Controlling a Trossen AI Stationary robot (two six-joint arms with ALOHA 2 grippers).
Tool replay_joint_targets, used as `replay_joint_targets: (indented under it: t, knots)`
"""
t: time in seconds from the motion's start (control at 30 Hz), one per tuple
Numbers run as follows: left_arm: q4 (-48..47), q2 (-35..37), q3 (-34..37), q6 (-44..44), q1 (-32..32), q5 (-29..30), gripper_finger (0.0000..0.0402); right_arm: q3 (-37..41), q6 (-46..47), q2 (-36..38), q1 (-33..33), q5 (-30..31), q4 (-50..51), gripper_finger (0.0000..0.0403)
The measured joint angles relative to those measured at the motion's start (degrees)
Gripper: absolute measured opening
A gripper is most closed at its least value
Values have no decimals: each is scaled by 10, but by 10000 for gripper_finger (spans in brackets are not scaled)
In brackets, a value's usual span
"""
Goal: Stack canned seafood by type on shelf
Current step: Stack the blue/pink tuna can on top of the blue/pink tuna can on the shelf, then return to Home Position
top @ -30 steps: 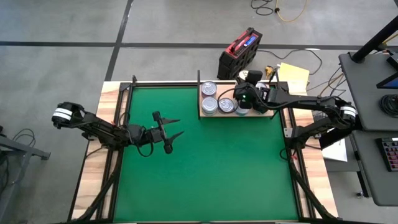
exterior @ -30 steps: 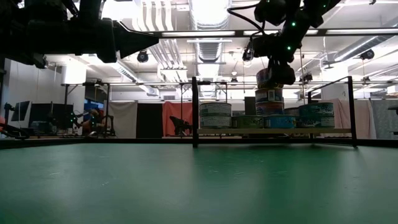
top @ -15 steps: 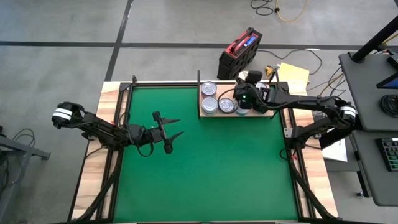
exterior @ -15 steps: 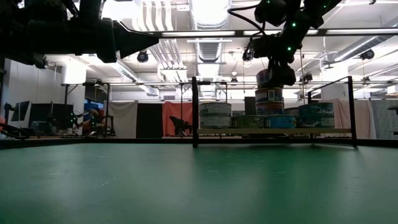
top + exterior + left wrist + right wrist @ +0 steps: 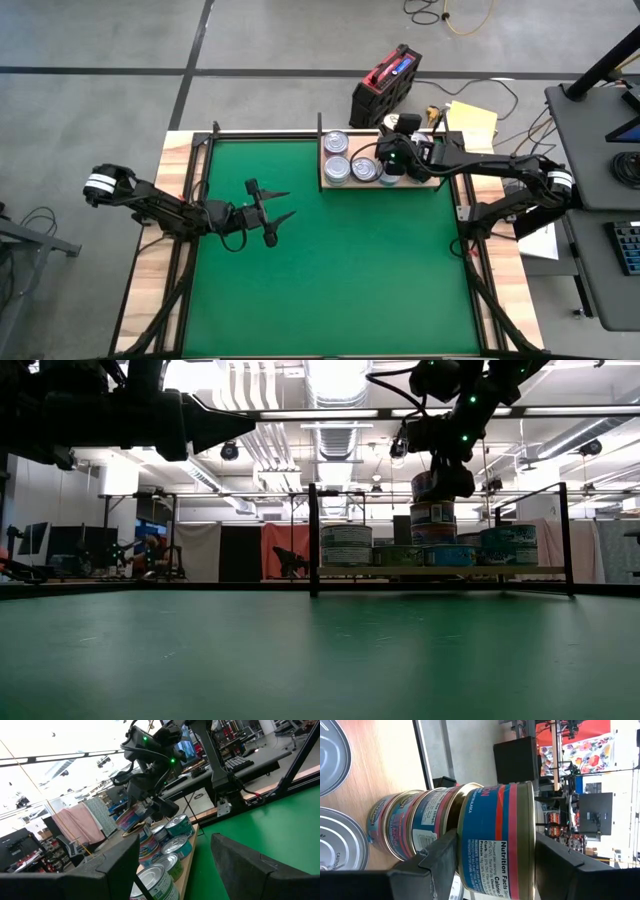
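Over the green mat [image 5: 330,260] at the left of the tabletop, the left gripper [image 5: 275,215] hangs empty, fingers spread. No tins lie loose; all visible ones sit on the shelf [image 5: 325,185], so little seems left. Rightward, the right gripper [image 5: 392,160] straddles the top can [image 5: 495,837] of a stack [image 5: 432,525], fingers flanking it; whether they grip it, I cannot tell.

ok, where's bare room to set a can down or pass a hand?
The green mat is bare in front of the shelf and all around the open left gripper. It is crowded on the shelf: cans fill most of it, and the right gripper hangs over a stack there.
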State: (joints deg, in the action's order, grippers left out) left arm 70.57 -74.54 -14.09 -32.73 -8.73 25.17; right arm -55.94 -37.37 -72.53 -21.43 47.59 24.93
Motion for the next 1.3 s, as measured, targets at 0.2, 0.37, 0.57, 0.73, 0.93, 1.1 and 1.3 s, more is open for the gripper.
replay_joint_targets:
  t: [0.2,0.37,0.57,0.73,0.93,1.1,1.3]
  knots:
    - [0,0,0,0,0,0,230,0,10,0,0,0,0,210]
    - [0,0,0,0,0,0,230,0,16,0,0,-1,0,210]
    - [0,0,0,0,0,0,230,0,29,0,0,-1,0,210]
    - [-1,0,0,0,0,0,230,0,44,0,0,-12,-1,210]
    - [-3,0,0,0,0,0,230,0,57,0,0,-18,1,219]
    - [-3,0,0,0,0,0,230,1,61,0,0,-22,3,247]
    - [-4,0,0,0,0,0,230,1,68,0,0,-19,1,278]
